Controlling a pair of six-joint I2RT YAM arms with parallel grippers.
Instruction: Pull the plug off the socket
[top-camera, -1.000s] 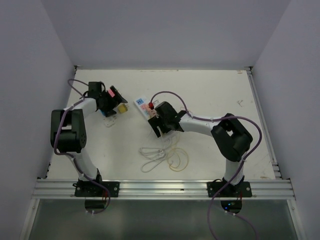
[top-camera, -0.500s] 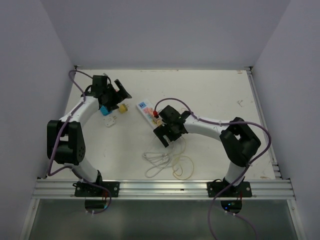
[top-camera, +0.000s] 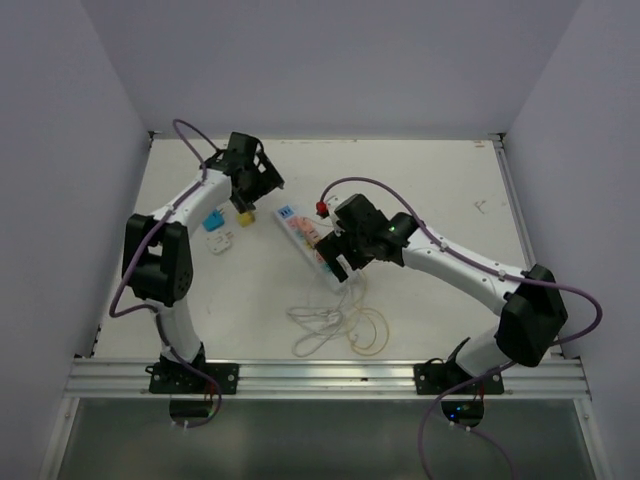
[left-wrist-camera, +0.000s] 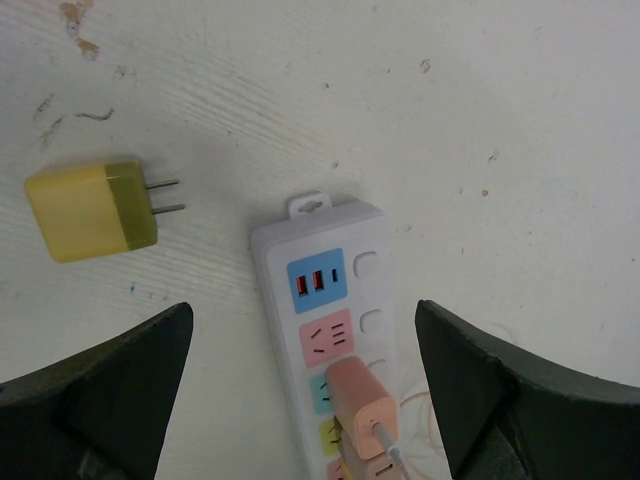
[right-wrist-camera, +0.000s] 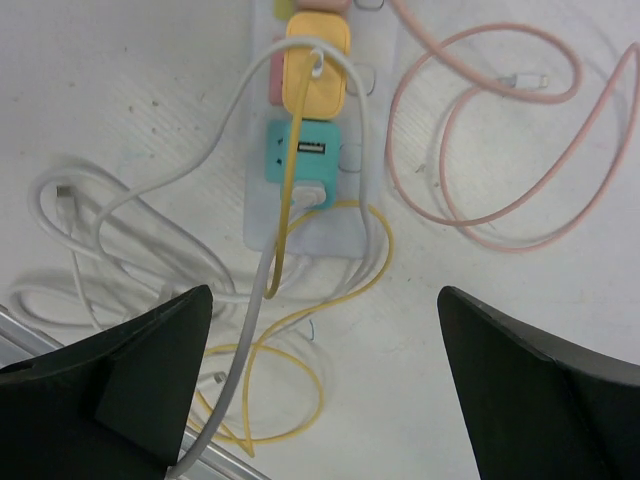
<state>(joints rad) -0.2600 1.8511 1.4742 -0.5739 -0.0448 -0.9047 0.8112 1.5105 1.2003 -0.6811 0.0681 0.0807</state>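
Shifted over socket (top-camera: 296, 225), left gripper (left-wrist-camera: 300, 320) and right gripper (right-wrist-camera: 325, 300) gaping (both empty), long axis diagonal, far-left to near-right

Left gripper (top-camera: 262, 188) and right gripper (top-camera: 337, 262) both empty, jaws wide apart.

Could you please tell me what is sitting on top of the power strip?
Three plugs sit in the power strip: a pink plug, a yellow plug and a teal plug, with cables trailing. Its blue face and pink face are bare; the sockets under the plugs are covered.
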